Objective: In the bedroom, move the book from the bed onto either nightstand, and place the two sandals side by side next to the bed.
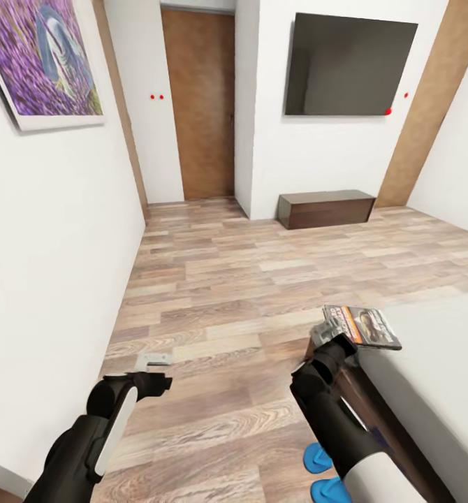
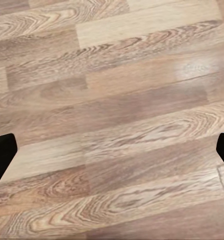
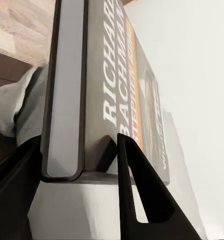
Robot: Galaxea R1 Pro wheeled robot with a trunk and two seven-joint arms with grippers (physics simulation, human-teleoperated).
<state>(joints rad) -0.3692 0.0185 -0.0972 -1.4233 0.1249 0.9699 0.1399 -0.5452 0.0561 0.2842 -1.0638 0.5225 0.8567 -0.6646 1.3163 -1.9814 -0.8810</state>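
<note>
One thin, light, fairly stiff book (image 1: 362,325) pinched at its spine-side edge by right end effector (image 1: 330,334) over bed (image 1: 436,370); left end effector (image 1: 154,360) spread, empty; probably slippery, so deep, flat grip advised.

The book (image 1: 362,325), a thin dark paperback with an orange band and white lettering, is held tilted over the corner of the pale-grey bed (image 1: 436,363). The two blue sandals (image 1: 323,471) lie together on the floor beside the bed's dark frame
</note>
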